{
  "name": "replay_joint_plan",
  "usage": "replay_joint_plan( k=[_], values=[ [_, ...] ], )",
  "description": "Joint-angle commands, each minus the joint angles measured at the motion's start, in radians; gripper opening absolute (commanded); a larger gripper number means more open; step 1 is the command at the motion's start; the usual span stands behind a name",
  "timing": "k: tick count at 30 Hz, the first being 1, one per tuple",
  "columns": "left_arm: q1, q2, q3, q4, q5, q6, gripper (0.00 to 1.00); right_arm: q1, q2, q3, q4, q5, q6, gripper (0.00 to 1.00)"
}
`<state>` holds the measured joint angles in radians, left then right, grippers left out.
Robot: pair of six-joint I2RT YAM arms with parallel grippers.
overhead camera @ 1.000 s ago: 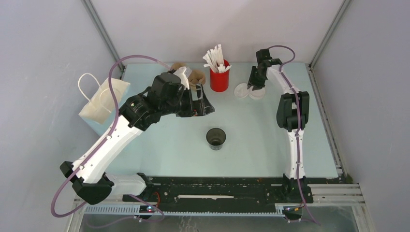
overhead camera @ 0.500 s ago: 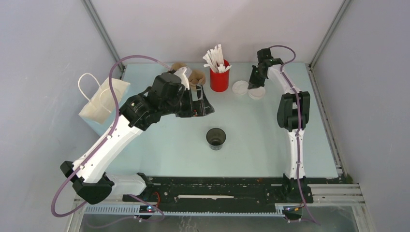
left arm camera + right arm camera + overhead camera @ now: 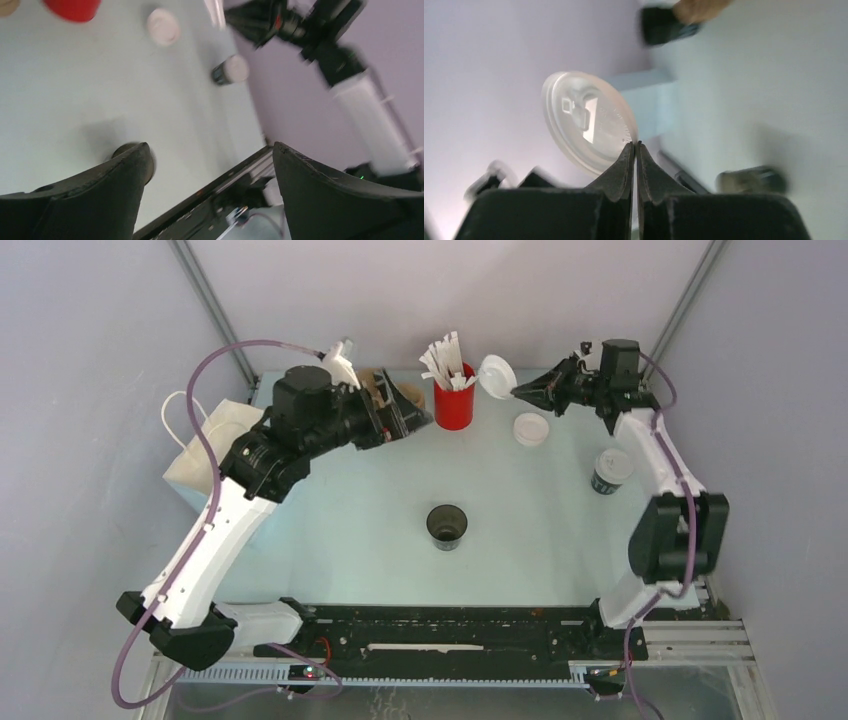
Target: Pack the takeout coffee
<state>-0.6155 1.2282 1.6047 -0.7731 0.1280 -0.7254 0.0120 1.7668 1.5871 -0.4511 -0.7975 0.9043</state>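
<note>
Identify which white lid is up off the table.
The lid pinched by its rim in the right gripper, up near the red holder. A loose lid lies flat on the table; a third caps the takeout coffee.

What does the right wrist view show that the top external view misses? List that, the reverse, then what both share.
Only the right wrist view: the moulded face and sip tab of the white lid. Only the top external view: the takeout coffee standing at the table's right side, a loose lid and the red holder. Both: the right gripper shut on the white lid, held clear of the table.
</note>
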Motion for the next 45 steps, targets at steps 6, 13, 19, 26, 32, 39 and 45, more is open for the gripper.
replay_joint_plan(
  k=[6,13,19,26,32,39,45],
  values=[
    [0.037,-0.043,0.001,0.58,0.195,-0.19,1.0,0.203,-0.294,-0.332,1.14,-0.232,1.122,0.08],
    [0.037,-0.099,-0.068,0.732,0.168,-0.288,1.0,0.419,-0.324,-0.329,1.283,-0.086,1.269,0.07],
    [0.038,-0.21,-0.166,0.682,0.081,-0.324,1.0,0.455,-0.352,-0.329,1.252,-0.059,1.244,0.06],
    [0.037,-0.182,-0.216,0.854,0.203,-0.512,1.0,0.487,-0.348,-0.329,1.303,-0.055,1.278,0.06],
    [0.031,-0.146,-0.221,0.884,0.258,-0.557,1.0,0.503,-0.355,-0.328,1.266,-0.049,1.244,0.05],
    [0.027,-0.147,-0.242,0.883,0.271,-0.564,1.0,0.531,-0.346,-0.328,1.27,-0.036,1.246,0.04],
    [0.027,-0.147,-0.233,0.893,0.294,-0.563,1.0,0.545,-0.331,-0.328,1.272,-0.035,1.237,0.03]
  ],
)
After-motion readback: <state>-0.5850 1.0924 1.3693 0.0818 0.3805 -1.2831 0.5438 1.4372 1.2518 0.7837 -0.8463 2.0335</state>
